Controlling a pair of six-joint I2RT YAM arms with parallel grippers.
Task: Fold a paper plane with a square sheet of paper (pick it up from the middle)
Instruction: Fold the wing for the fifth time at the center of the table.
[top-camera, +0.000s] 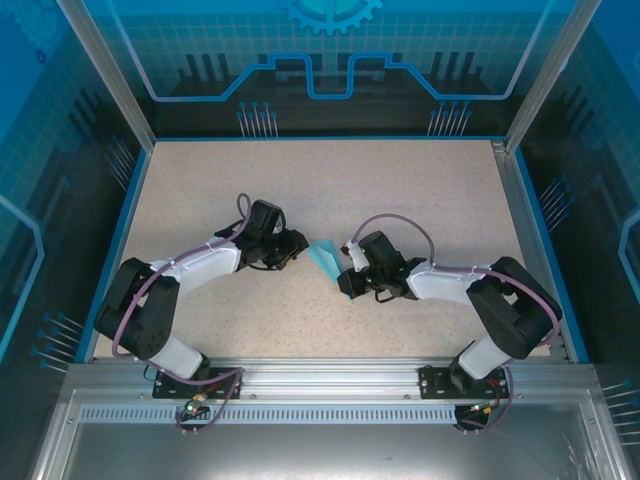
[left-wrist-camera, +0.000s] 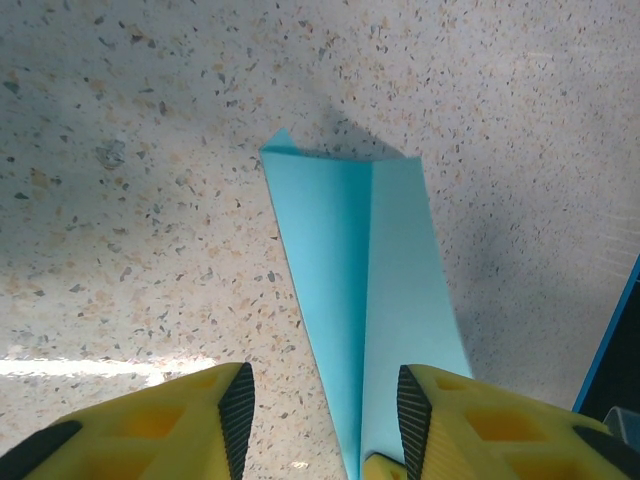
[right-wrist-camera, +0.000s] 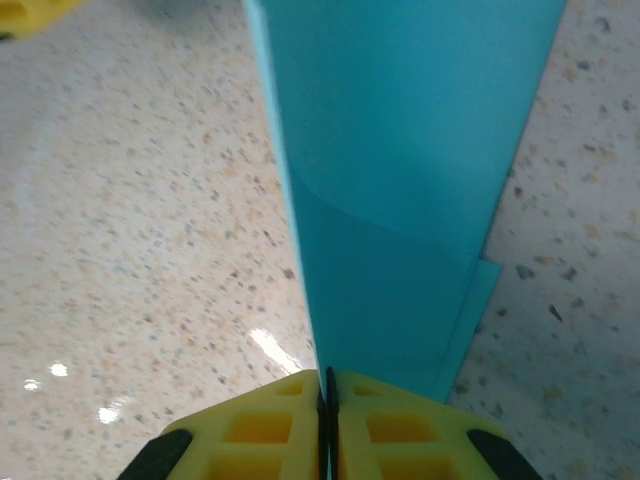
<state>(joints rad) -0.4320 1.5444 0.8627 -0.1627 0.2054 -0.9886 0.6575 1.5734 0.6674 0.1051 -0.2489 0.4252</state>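
right gripper (right-wrist-camera: 328, 395) clenched on the paper plane (right-wrist-camera: 400, 150), fingers meeting with only the sheet's edge between them. left gripper (left-wrist-camera: 325, 425) released, jaws partly apart; it is above the table, near the plane's wide end. plane sits mid table (top-camera: 400, 190), between the two grippers, centre crease visible. can't tell if it lies flat.

Paper plane (top-camera: 326, 262) on table (top-camera: 400, 190) — between left hand (top-camera: 297, 248) and right hand (top-camera: 346, 283)
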